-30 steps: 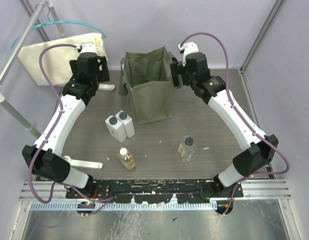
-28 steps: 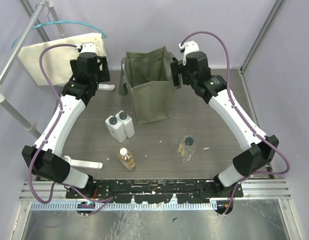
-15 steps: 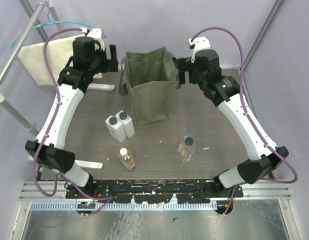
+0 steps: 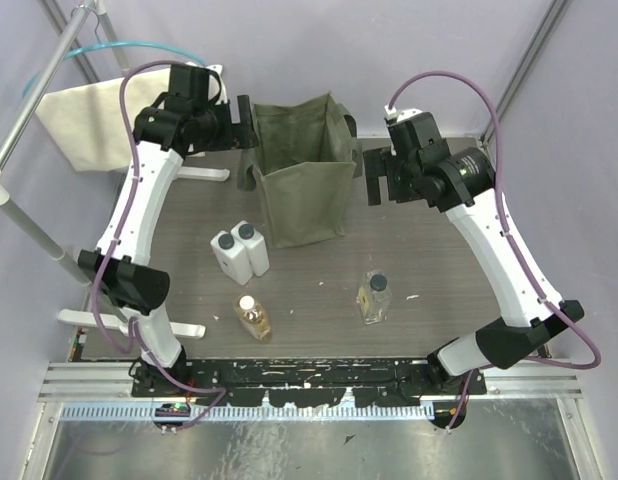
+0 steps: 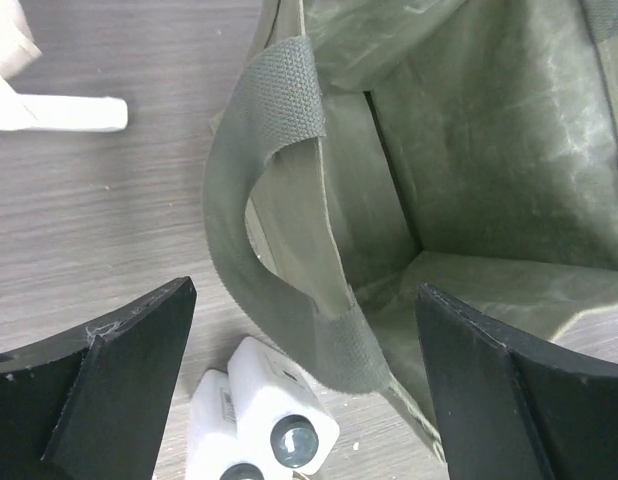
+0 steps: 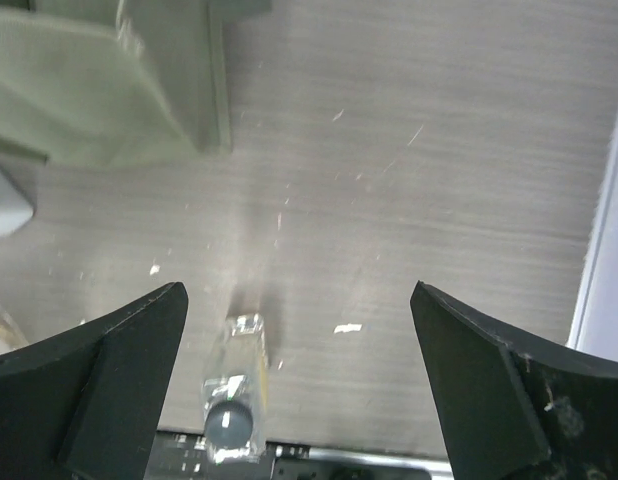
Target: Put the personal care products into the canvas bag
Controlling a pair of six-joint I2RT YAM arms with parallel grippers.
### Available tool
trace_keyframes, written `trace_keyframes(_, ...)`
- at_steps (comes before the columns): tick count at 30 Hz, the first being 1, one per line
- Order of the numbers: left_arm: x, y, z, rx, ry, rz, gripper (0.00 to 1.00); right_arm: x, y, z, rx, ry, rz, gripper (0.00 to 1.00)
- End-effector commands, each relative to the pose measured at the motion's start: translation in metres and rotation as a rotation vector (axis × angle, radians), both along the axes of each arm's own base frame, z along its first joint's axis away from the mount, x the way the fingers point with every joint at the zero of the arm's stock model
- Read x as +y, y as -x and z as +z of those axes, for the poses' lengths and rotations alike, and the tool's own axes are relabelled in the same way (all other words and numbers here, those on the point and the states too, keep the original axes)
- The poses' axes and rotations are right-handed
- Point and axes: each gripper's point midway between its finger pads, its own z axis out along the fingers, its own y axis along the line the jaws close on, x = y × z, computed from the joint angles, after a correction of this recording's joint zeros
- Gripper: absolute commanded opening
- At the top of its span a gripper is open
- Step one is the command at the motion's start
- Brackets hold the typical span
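Left fingers [image 5: 119, 380] now above bag handle [image 5: 279, 200], white bottles [image 5: 264, 420] seemingly half cropped.

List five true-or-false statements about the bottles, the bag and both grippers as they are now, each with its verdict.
1. The two white bottles touch, side by side. True.
2. The white-capped clear bottle is inside the canvas bag. False: it is on the table, outside the bag.
3. The right gripper is open and empty. True.
4. The left gripper is shut on a white bottle. False: it is open, empty, beside the bag's handle.
5. The dark-capped clear bottle is on the table. True.
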Motion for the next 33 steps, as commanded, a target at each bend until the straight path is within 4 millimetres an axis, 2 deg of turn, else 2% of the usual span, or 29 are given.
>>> trace_keyframes(1, -0.013, -0.002, -0.023, 0.109, 0.051, 0.002, 0.96, 0.010, 0.041, -0.006, 0.108, -0.076, 0.044, 1.00)
trace_keyframes(5, -0.029, -0.015, -0.044, 0.136, 0.113, -0.015, 0.89, 0.013, 0.065, -0.024, 0.176, -0.096, 0.079, 1.00)
trace_keyframes(8, -0.035, -0.021, -0.056, 0.164, 0.127, -0.022, 0.64, 0.010, 0.079, -0.042, 0.224, -0.094, 0.080, 1.00)
trace_keyframes(11, -0.037, -0.023, -0.060, 0.175, 0.122, -0.039, 0.30, 0.011, 0.088, -0.053, 0.245, -0.116, 0.079, 1.00)
trace_keyframes(13, -0.038, -0.023, -0.063, 0.178, 0.119, -0.045, 0.15, 0.013, 0.094, -0.065, 0.281, -0.128, 0.086, 1.00)
trace_keyframes(16, -0.038, -0.022, -0.067, 0.189, 0.114, -0.048, 0.00, 0.018, 0.105, -0.084, 0.355, -0.133, 0.101, 1.00)
trace_keyframes(25, -0.038, -0.021, -0.070, 0.185, 0.115, -0.047, 0.00, 0.029, 0.130, -0.137, 0.506, -0.132, 0.136, 1.00)
trace_keyframes(33, -0.031, -0.021, -0.060, 0.142, 0.099, -0.019, 0.00, 0.042, 0.129, -0.174, 0.570, -0.118, 0.169, 0.91)
